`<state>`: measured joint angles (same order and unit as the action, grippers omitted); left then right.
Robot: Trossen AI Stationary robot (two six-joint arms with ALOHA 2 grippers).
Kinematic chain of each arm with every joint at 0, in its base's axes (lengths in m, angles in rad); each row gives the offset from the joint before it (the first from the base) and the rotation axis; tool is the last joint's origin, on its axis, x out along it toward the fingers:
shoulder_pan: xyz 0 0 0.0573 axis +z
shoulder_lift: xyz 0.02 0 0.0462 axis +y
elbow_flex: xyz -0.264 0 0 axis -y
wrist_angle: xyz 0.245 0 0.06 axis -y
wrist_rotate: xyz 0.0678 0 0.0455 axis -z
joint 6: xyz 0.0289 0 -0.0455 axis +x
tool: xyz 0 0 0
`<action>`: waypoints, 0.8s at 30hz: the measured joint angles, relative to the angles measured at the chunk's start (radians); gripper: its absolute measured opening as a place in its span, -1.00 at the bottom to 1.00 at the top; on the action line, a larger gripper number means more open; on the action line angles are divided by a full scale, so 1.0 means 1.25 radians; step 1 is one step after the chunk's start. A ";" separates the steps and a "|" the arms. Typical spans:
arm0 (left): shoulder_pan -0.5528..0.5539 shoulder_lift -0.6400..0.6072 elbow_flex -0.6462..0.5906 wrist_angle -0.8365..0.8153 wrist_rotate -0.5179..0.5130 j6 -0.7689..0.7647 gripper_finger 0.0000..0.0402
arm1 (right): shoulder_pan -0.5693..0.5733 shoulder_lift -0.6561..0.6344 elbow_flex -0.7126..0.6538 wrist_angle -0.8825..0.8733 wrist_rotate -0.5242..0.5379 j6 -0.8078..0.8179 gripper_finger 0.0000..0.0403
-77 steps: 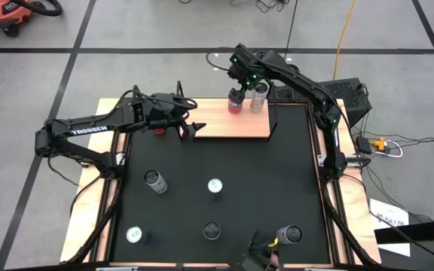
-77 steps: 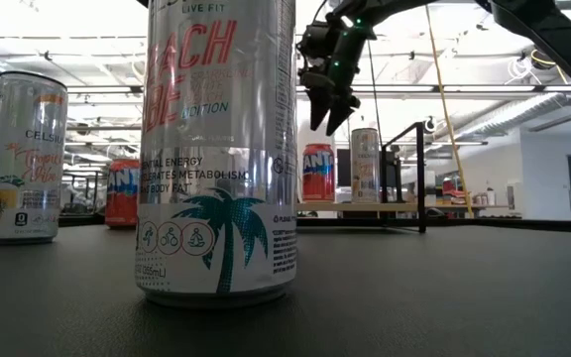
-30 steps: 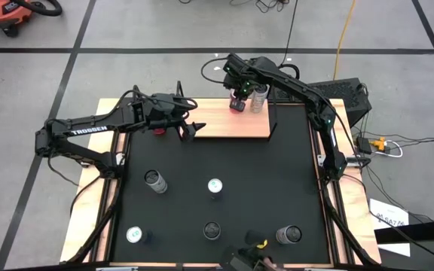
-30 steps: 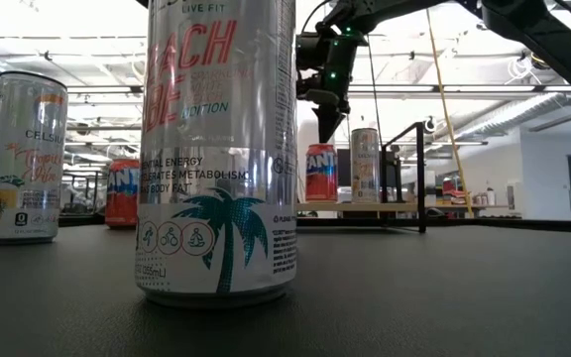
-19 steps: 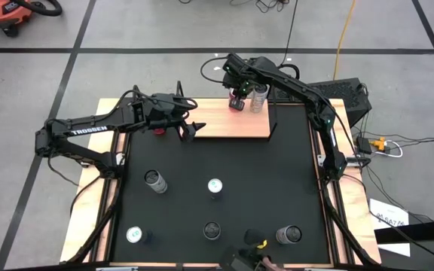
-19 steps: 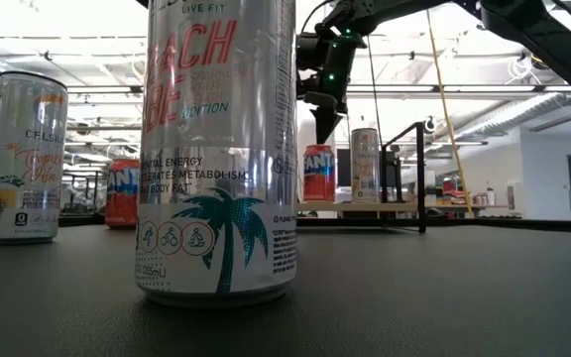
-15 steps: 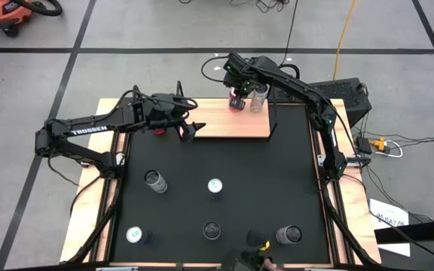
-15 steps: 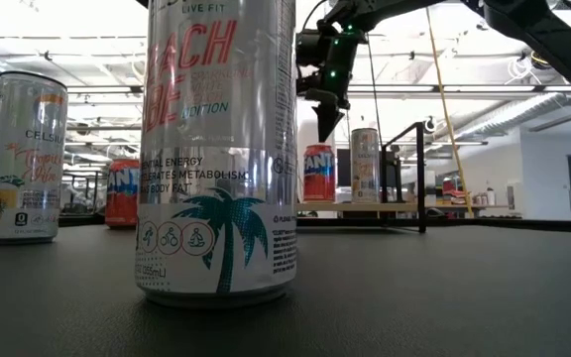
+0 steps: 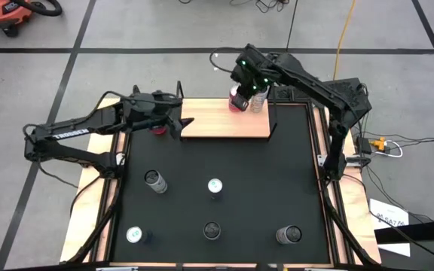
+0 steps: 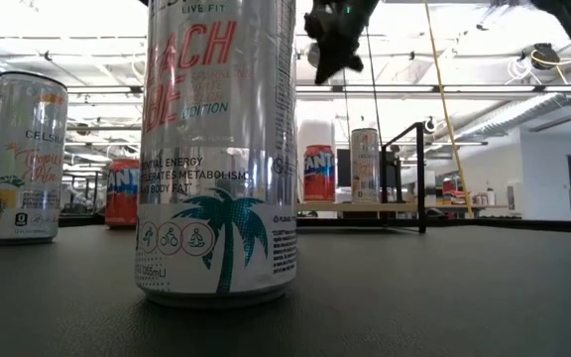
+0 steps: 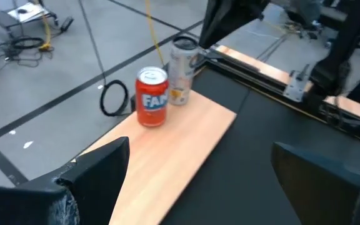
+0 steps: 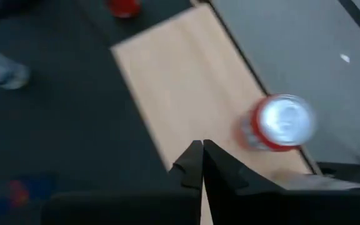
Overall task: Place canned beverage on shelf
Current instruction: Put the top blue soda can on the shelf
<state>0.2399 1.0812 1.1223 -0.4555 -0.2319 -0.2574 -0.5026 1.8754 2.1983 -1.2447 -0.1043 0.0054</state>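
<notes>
your black table [image 9: 277,165] carries the shelf [image 9: 224,128], a pale wooden board with thin black posts, along its far edge. two cans stand upright at the shelf's far right corner: a red can [image 9: 236,102] and, just beside it toward the right end, a silver can [image 9: 258,99]. your left wrist view shows the same pair, red can [image 11: 151,97] and silver can [image 11: 182,62], close together on the bare wood, with grey floor, black tape lines and a yellow cable [image 11: 152,31] beyond the table edge.

your right gripper [image 12: 201,164] hangs above that corner of the shelf, its fingers pressed together and holding nothing; its own camera looks down on the red can's lid [image 12: 285,119]. your left gripper [image 9: 178,123] waits at the shelf's left end, claw spread wide and empty, with another red can [image 9: 157,129] on the table just by it.

five more cans stand loose on the black surface: one [image 9: 154,181] toward the left edge, one [image 9: 215,186] near the middle, and three along the near edge [image 9: 134,235] [image 9: 212,230] [image 9: 287,235].

from table height, a tall silver can with a teal palm [image 10: 218,149] fills the foreground; behind it an open room with ceiling strip lights. an orange shop vacuum [image 9: 6,13] sits on the floor past the far left corner.
</notes>
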 joint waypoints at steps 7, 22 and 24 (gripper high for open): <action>-0.065 -0.028 0.000 -0.046 -0.025 0.011 0.92 | 0.158 -0.062 0.000 -0.016 0.090 0.137 -1.00; -0.175 0.058 0.000 -0.040 0.160 0.105 0.92 | 0.478 -0.074 0.000 -0.084 0.370 0.494 -0.73; -0.198 0.073 0.000 -0.036 0.154 0.083 0.92 | 0.505 -0.074 0.000 -0.103 0.375 0.513 -0.57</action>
<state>-0.0074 1.1724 1.1225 -0.5005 -0.0391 -0.1536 0.1281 1.7828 2.1986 -1.3739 0.3650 0.6470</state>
